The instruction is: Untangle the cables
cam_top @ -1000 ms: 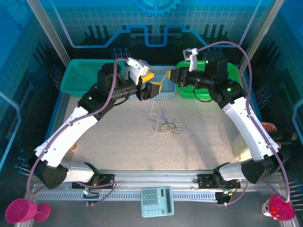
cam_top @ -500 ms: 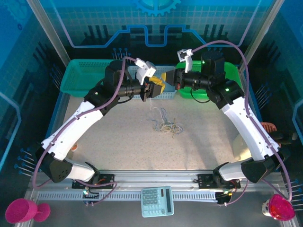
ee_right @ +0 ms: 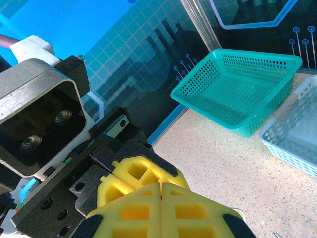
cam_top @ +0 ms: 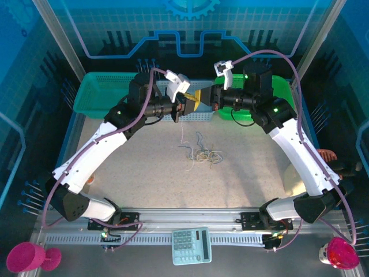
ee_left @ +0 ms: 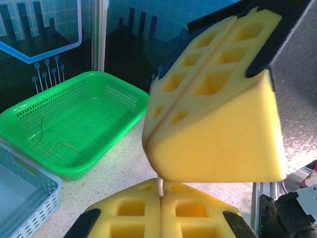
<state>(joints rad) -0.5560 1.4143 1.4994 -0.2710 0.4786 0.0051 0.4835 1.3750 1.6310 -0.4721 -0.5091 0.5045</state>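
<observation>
A second ago my left gripper (cam_top: 193, 105), the one with yellow foam pads, was open and stood apart from my right gripper (cam_top: 204, 96). Now its jaws have closed and it has moved to the right. My right gripper came slightly left, so the two tips almost touch.

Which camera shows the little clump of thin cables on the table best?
The top external view: the cables lie on the table, every curl visible. The left wrist view shows one pale strand pinched in the left gripper.
</observation>
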